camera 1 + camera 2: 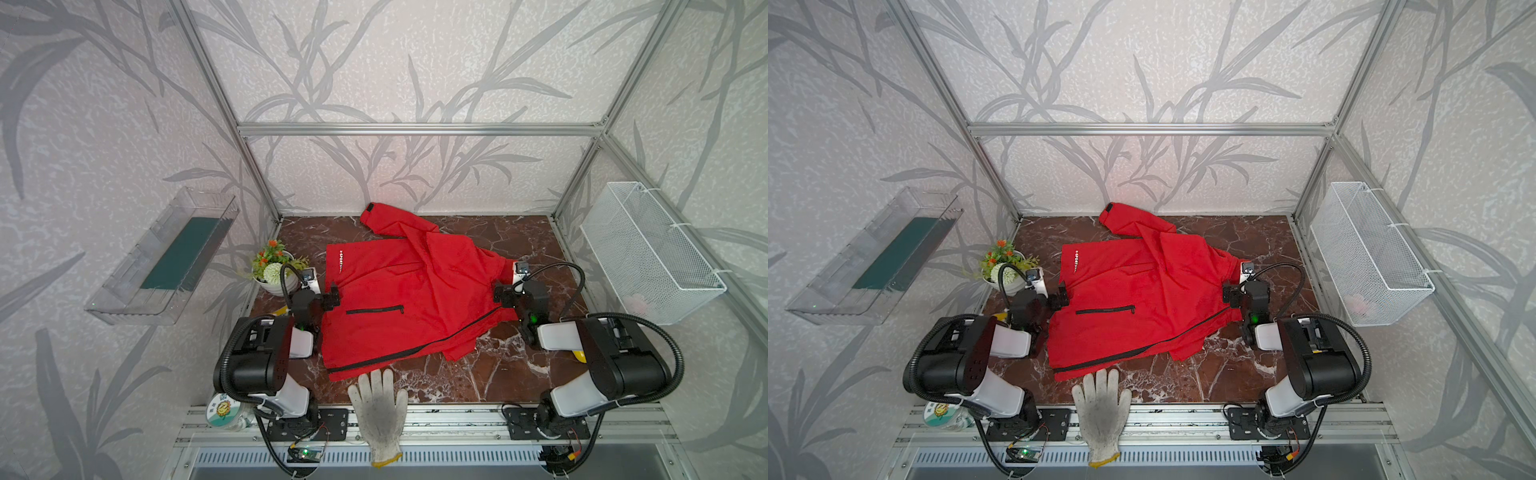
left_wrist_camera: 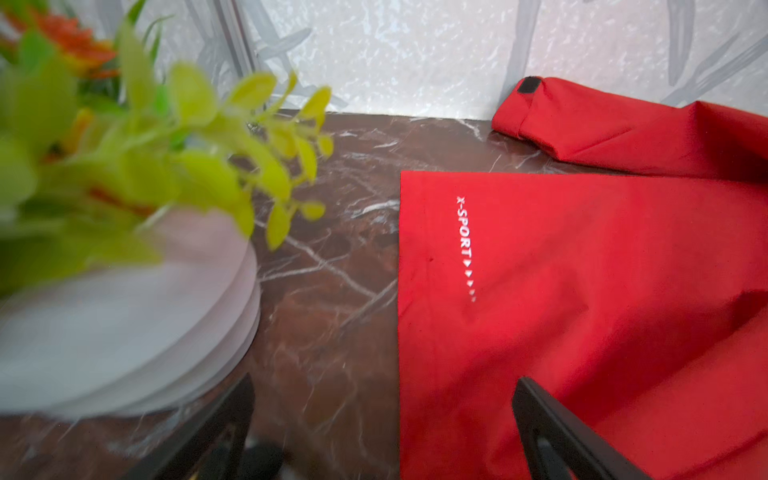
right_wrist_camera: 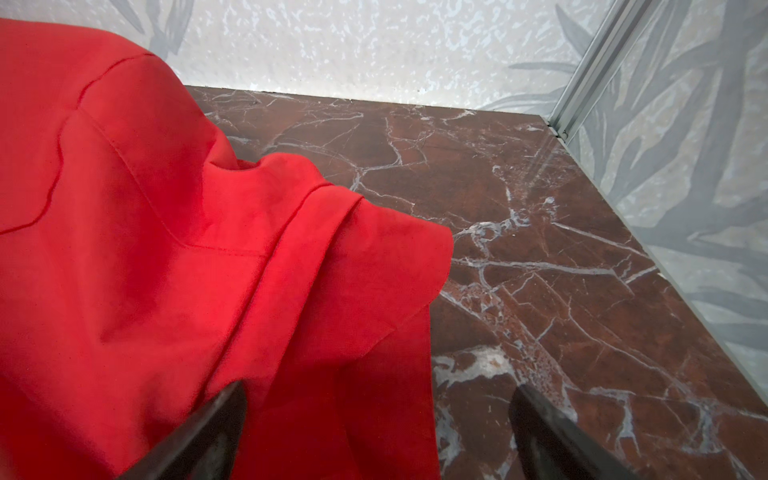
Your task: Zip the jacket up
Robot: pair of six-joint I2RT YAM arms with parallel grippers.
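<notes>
Both arms' jaws gape astride edges of the jacket (image 1: 399, 286); its front zipper (image 1: 415, 348) slider is indiscernible

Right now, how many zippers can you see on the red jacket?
2. A short pocket zipper lies across the middle of the jacket; the long front zipper runs slantwise along its near side. Folds may hide others.

Walls (image 1: 395, 62): pale wallpaper, grey leaf print. Alu frame (image 1: 419, 129) around cell. Bench (image 1: 498, 374) top brown marble, white veins. Clear tray (image 1: 137, 316) on left wall, white wire basket (image 1: 648, 257) on right. Even light.
</notes>
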